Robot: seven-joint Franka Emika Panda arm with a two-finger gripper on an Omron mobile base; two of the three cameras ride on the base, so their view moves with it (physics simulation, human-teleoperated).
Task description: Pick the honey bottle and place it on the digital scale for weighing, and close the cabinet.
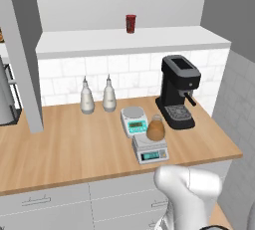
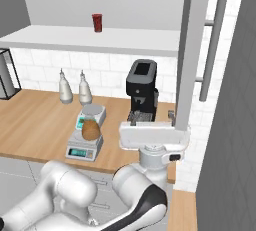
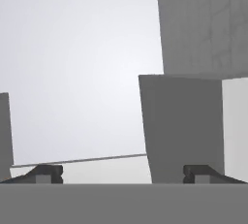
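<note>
Gripper point(image 3: 123, 174) spread wide, holding nothing, facing the open cabinet door point(image 3: 181, 126). Honey bottle point(image 1: 156, 129) already sits on the digital scale point(image 1: 149, 150). Door looks stiff, light-swinging; push its flat face near the free edge.

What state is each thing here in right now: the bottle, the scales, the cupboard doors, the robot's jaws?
honey bottle: upright on the digital scale.
cabinet: doors open.
gripper: jaws wide open, empty, near the right door's edge.
round-platter scale: bare.
red can: upright on the shelf.
</note>
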